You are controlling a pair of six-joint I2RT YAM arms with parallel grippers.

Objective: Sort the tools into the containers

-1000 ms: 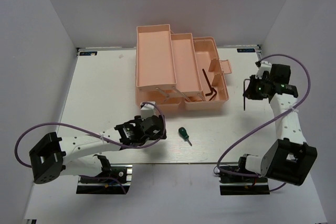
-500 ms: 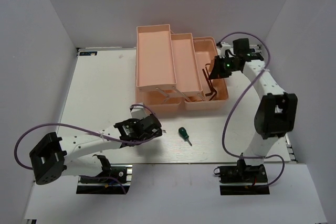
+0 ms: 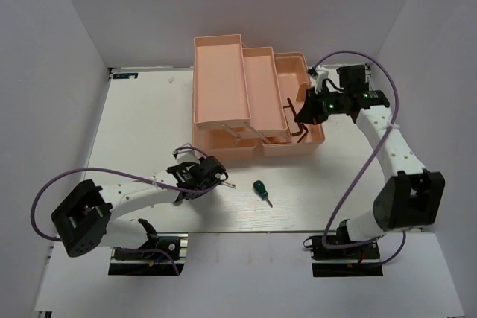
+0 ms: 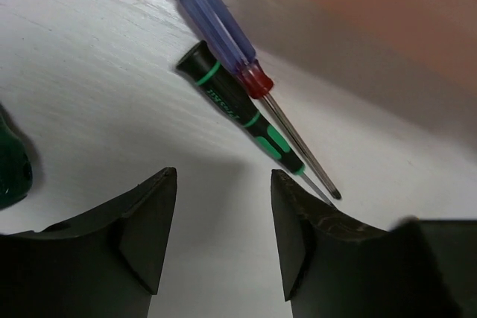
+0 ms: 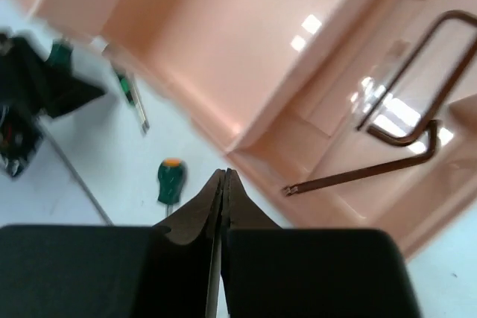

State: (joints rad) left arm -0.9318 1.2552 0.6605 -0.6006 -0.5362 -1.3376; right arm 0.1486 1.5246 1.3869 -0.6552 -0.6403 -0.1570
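Note:
A blue-and-red-handled screwdriver [image 4: 222,31] and a black-and-green-handled screwdriver [image 4: 237,106] lie side by side on the white table, just ahead of my left gripper [image 4: 223,184]. That gripper [image 3: 215,175] is open, with only bare table between its fingers. A stubby green screwdriver [image 3: 261,190] [image 5: 169,180] lies alone further right. My right gripper [image 5: 223,174] [image 3: 304,109] hovers over the right compartment of the peach toolbox [image 3: 218,72], its jaws pressed together with nothing visible between them. Thin dark hex keys [image 5: 358,173] [image 3: 299,130] lie in that compartment.
The toolbox's tiers are folded out, and its front wall [image 4: 387,5] rises just beyond the two screwdrivers. A dark green handle [image 4: 11,173] shows at the left edge of the left wrist view. White walls enclose the table on three sides.
My right arm swung from the table's right side to above the toolbox; the hex key that hung from it no longer shows there. My left gripper moved left and down and its jaws narrowed.

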